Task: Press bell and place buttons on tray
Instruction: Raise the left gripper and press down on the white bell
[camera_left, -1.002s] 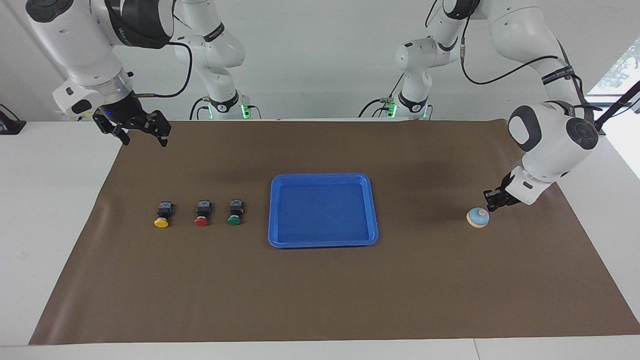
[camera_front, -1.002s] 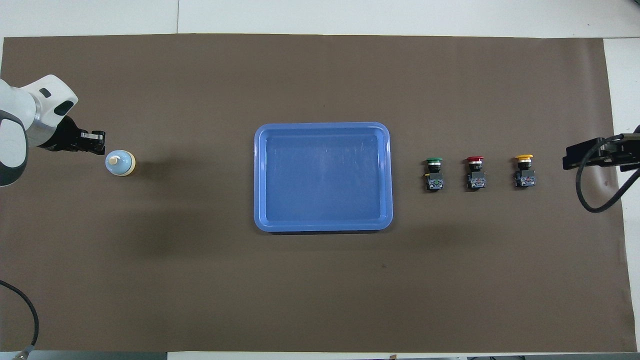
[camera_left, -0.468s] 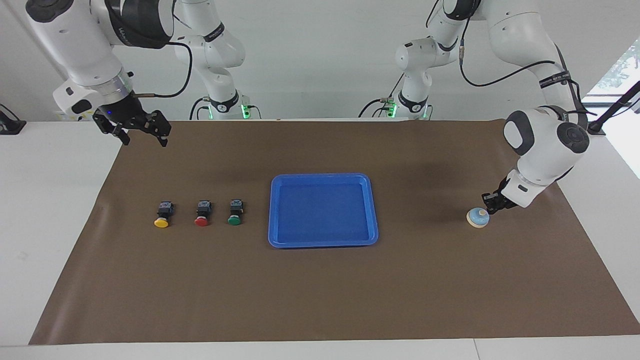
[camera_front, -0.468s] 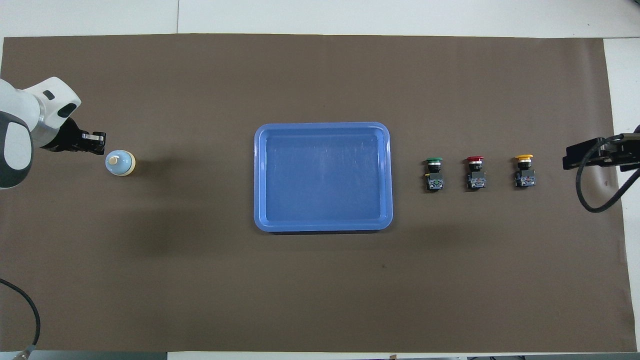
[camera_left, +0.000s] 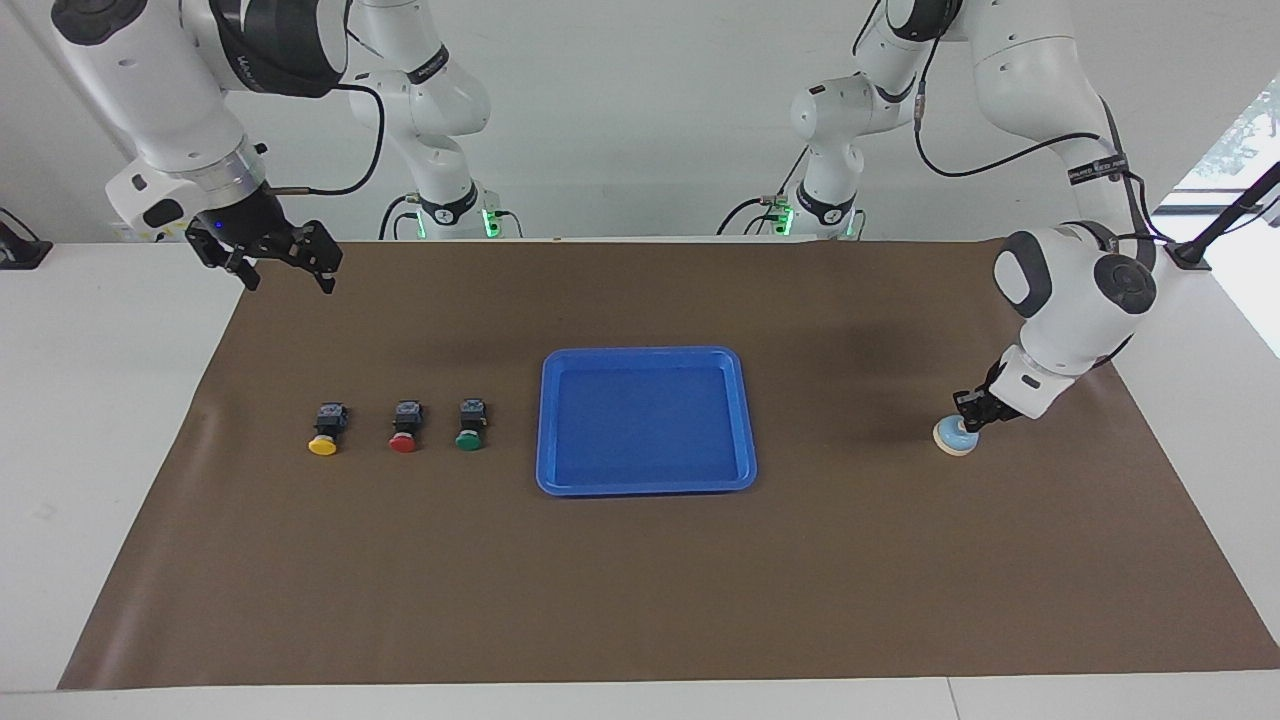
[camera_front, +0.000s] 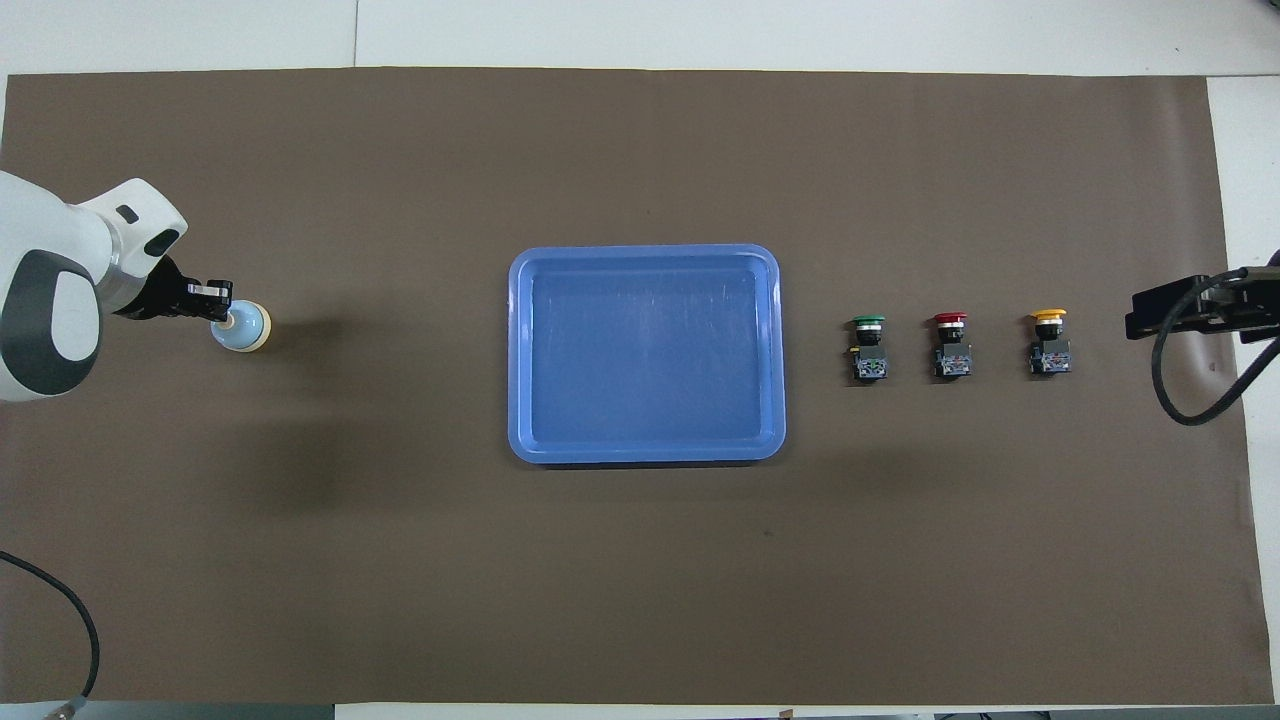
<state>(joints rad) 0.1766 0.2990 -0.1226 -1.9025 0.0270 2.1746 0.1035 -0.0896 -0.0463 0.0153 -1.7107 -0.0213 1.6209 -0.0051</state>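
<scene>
The left hand (camera_left: 970, 418) is clenched, its fingertips together, and sits on the top of the bell (camera_left: 955, 439), tips touching the knob as far as the facing view shows (from overhead the tips cover the knob). The bell (camera_front: 243, 329) stands on the brown mat (camera_left: 640, 600) toward the left arm's end of the counter (camera_left: 60, 400), well apart from the tray. The blue tray (camera_left: 747, 420) lies flat in the middle of the mat with nothing in it. Toward the right arm's end, the three buttons lie in a row beside the tray, caps pointing away from the robots: green (camera_left: 469, 424) nearest the tray, then red (camera_left: 405, 427), then yellow (camera_left: 327, 430). None touches another. The right hand (camera_left: 285, 265) waits raised over the middle of the mat's end near its own base, fingers spread and holding nothing.
</scene>
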